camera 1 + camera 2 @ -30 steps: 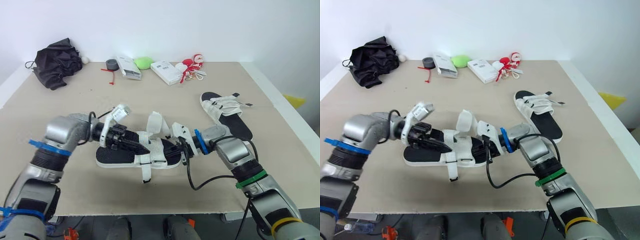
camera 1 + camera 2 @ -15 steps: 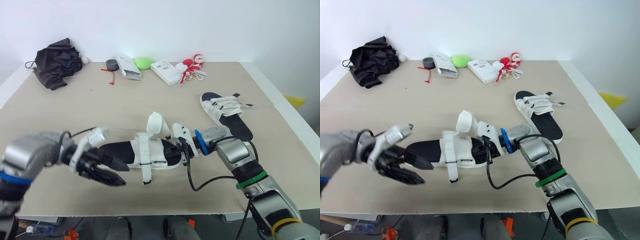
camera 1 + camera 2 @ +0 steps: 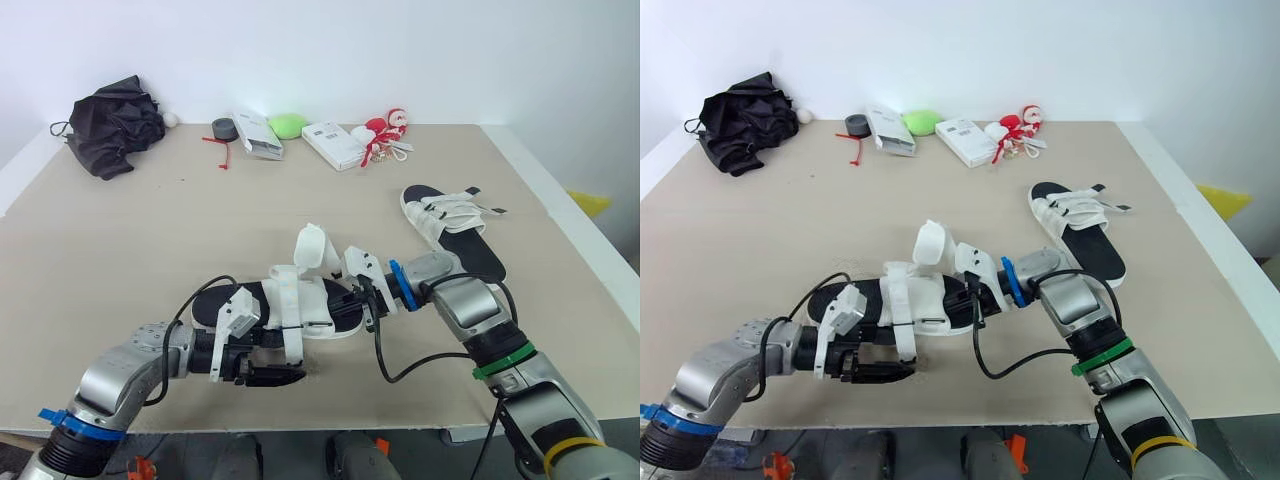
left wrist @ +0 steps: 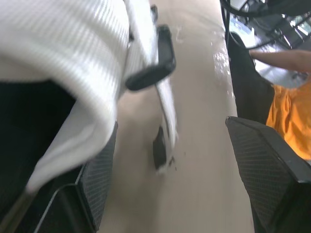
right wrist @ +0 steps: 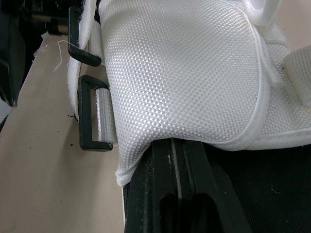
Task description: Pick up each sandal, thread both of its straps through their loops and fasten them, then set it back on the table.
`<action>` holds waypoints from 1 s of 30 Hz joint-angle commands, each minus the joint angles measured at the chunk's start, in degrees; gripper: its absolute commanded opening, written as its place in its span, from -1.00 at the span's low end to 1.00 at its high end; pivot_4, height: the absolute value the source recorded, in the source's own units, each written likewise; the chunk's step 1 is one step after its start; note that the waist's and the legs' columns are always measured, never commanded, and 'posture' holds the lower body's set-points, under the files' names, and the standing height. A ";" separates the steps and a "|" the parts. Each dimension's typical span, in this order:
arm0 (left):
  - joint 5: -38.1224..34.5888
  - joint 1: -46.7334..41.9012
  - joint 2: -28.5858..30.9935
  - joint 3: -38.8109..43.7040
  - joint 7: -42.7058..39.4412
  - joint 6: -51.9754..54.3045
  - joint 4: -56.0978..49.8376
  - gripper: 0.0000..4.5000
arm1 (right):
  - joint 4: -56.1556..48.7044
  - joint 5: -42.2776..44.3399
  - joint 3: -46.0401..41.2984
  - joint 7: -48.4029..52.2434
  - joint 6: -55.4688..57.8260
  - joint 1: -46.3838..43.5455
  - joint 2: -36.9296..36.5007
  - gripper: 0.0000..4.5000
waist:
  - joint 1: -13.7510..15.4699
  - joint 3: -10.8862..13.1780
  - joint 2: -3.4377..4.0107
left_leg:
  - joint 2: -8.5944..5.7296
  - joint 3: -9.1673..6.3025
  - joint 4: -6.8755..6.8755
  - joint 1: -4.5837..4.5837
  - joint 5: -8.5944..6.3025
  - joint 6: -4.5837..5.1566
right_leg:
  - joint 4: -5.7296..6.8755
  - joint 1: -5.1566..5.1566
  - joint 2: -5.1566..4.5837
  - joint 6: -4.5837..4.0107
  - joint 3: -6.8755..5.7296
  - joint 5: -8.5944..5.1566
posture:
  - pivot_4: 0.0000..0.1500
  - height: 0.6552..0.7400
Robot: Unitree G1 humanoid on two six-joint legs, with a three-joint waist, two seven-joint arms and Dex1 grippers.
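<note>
Honestly, with the right gripper (image 3: 358, 300) clamped on the sandal (image 3: 300, 296) mid-tabletop (image 3: 150, 230) and the left gripper (image 3: 283, 368) spread beside the dangling strap (image 3: 293, 345), a sloppy grab could yank it loose.

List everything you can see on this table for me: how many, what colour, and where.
table: one, beige, under everything
middle sandal: one, white straps, black footbed, table centre
second sandal: one, same colours, right side
cloth bundle: one, black, far left corner
small ball: one, white, beside the bundle
tape roll: one, black, far edge
boxes: two, white, far edge, left box and right box
green object: one, between the boxes
trinkets: a cluster, red and white, far edge
left gripper: black, jaws open, beside the middle sandal's near edge
right gripper: black, at the middle sandal's strap end
</note>
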 commanded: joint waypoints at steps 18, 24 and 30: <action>-12.36 2.30 6.55 1.97 -4.50 9.21 -5.98 -0.97 | 1.77 -1.97 3.04 0.42 1.00 1.34 -0.32 -1.00 | -0.08 0.01 -0.01 | 0.00 0.02 0.00 -0.01 -0.05 -0.08 | 0.00 -0.03 0.00 0.01 0.02 -0.03 | 1.00 1.00; -20.32 3.33 15.47 3.90 -8.40 16.56 -11.35 -0.97 | 2.04 -2.05 3.07 0.47 0.81 1.22 -0.21 -1.00 | -0.06 0.02 -0.01 | 0.04 0.03 -0.01 0.00 -0.09 -0.13 | 0.00 -0.06 0.01 -0.03 0.02 -0.10 | 1.00 1.00; -27.47 -2.73 17.07 6.47 -7.93 20.30 -12.37 -0.97 | 2.55 -2.15 3.21 0.52 0.50 0.90 0.05 -1.00 | -0.06 0.04 -0.04 | 0.04 0.12 0.00 0.00 -0.09 -0.13 | 0.00 -0.07 -0.01 -0.29 0.07 -0.25 | 1.00 1.00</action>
